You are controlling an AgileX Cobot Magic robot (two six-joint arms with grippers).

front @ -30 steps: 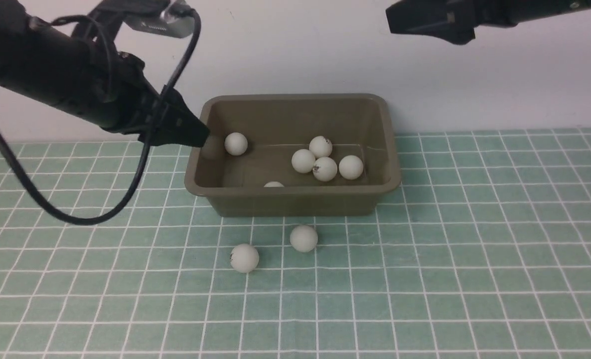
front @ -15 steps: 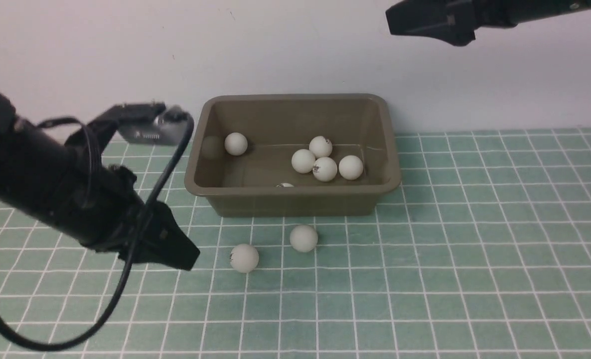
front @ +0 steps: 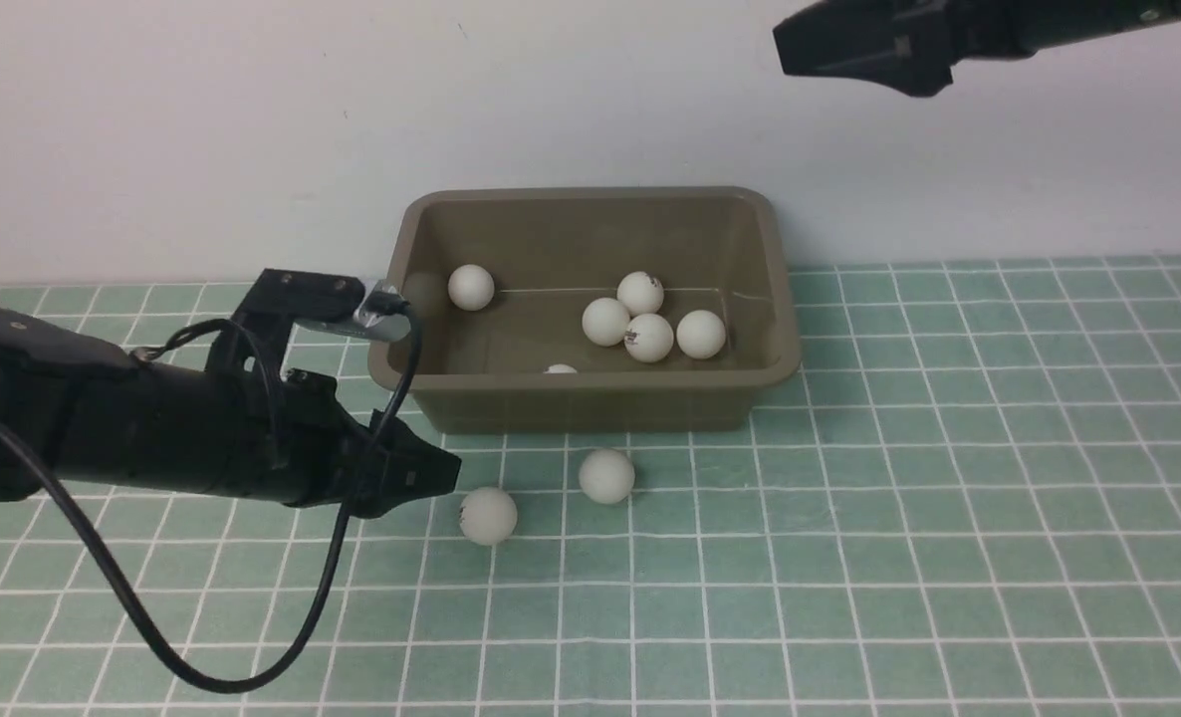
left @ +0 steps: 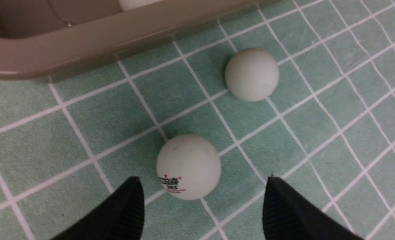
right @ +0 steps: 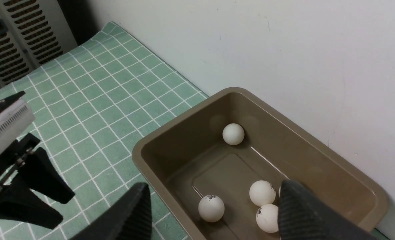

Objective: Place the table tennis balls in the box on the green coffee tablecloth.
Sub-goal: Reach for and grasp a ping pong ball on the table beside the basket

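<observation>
The olive-brown box (front: 590,403) stands on the green coffee tablecloth (front: 949,498) against the wall, with several table tennis balls inside, such as one at the far left (front: 471,287). Two balls lie on the cloth before the box: a printed one (front: 488,515) and a plain one (front: 606,475). My left gripper (front: 446,470) is low over the cloth, just left of the printed ball (left: 188,166). It is open (left: 203,178), the ball just ahead of the fingertips (left: 131,206) and not touched. My right gripper (front: 800,45) hangs high above the box, open (right: 214,184) and empty.
A white wall (front: 590,90) rises right behind the box. The left arm's black cable (front: 252,667) loops down onto the cloth at the front left. A vented panel (right: 14,40) stands past the cloth's far left end.
My left arm came away from the box's left rim, swung down to the cloth and reached right toward the printed ball. Its jaws opened wider. The right arm stayed still.
</observation>
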